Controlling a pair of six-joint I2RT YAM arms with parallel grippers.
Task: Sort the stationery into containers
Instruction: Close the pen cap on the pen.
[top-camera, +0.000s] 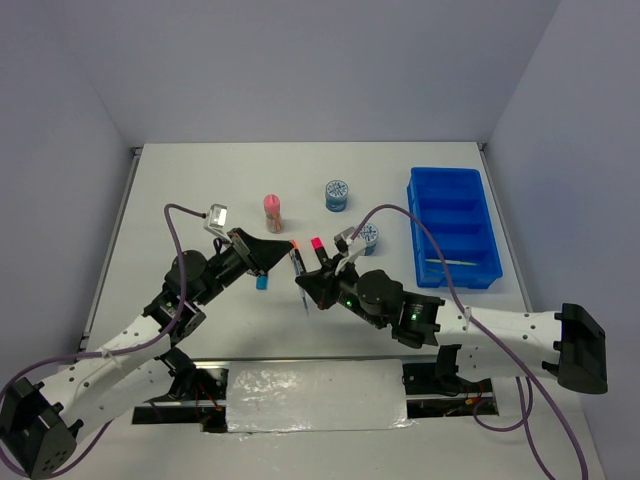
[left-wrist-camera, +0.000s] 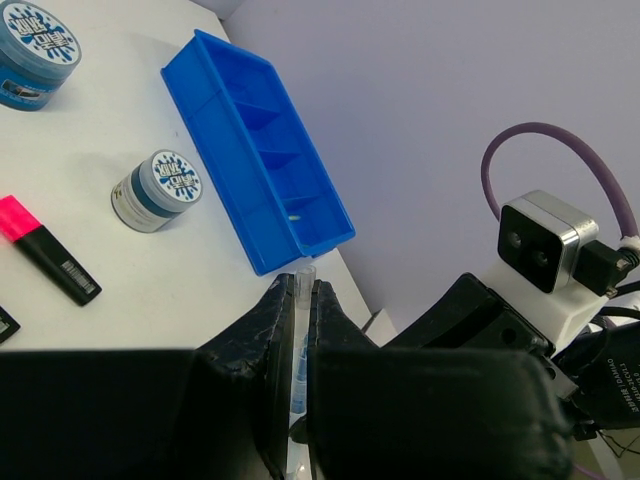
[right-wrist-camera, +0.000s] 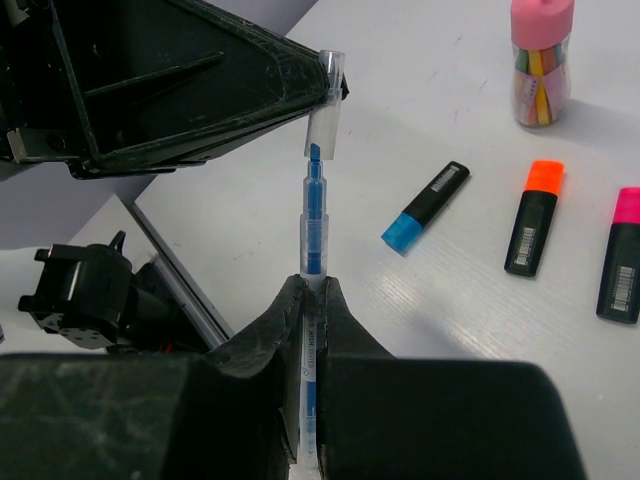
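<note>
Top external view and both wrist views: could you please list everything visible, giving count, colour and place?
tray: one, bright blue, divided into compartments, right side of the table
pale pen: one, in the tray's nearest compartment
jars: two, blue-white, mid-table; the second nearer the tray
tube: one, pink-topped, left of the jars
highlighters: three, black; orange cap, pink cap, blue cap; table centre
held pen: one, clear with blue tip, between the arms
cap: one, clear, at the pen's tip
table: one, white
left gripper: shut on the cap
right gripper: shut on the held pen
</note>
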